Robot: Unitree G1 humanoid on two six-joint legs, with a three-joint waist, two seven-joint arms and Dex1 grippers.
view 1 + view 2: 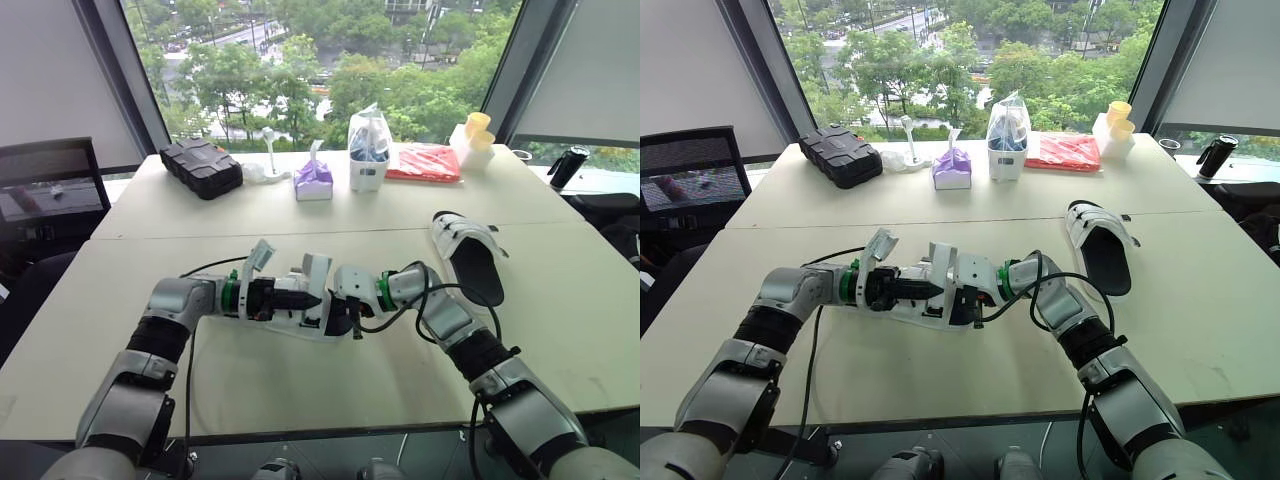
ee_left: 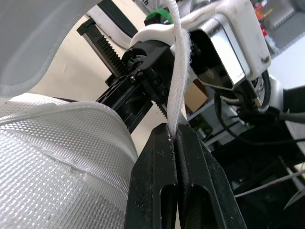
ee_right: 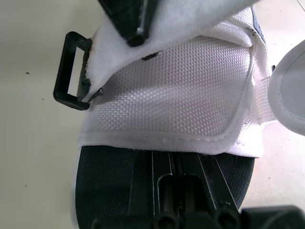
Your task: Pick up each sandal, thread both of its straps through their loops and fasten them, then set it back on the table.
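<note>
**Left wrist view shows my claw pinching a strap**

My left claw (image 2: 175, 136) is squeezed all the way shut. It has a thin white strap (image 2: 178, 71) pinched between its two black fingers. The strap runs up from the tips of the fingers.

That strap belongs to the white mesh sandal with a black sole (image 3: 181, 95). My two arms meet in the middle of the pale table (image 1: 300, 390), and the sandal rests there between them, on the table top.

My right claw (image 1: 970, 298) is at the other side of the sandal, right against the black sole. This claw is closed.

From my right wrist I see a wide white mesh band going across the sandal. A black plastic loop (image 3: 66, 71) sticks out at one end of that band. The loop has nothing through it. The pinched strap is just beside the loop, with one corner touching it.

The second white sandal with a black sole (image 1: 470, 255) lies flat on the table, off to my right. It is well apart from my claws.

At the far side of the table are a black hard case (image 1: 202, 167), a purple tissue box (image 1: 313, 180) and a red bag (image 1: 425, 162).
</note>
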